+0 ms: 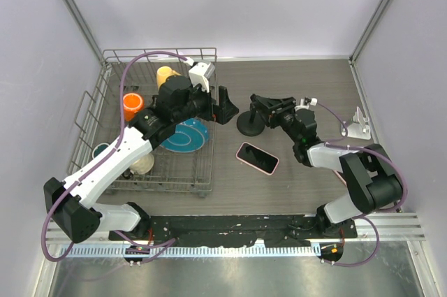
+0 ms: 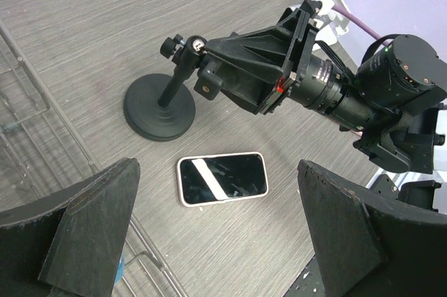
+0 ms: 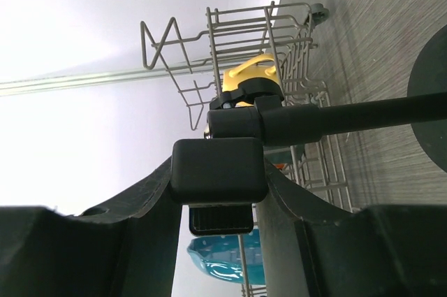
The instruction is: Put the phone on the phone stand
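I have my right pincer (image 1: 257, 103) clenched on the holder (image 3: 218, 170) atop the phone stand (image 2: 159, 107), but the phone (image 2: 222, 178) lies flat on the desk (image 2: 84, 3) below my released left pincer (image 1: 226, 108), so I judge pickup and placing are both left to do.

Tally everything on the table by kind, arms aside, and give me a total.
Phone: 1
Phone stand: 1
Wire dish rack: 1
Blue plate: 1
Cups: 4 (yellow cup, orange cup, teal cup, cream cup)
White holder: 1
Total: 9
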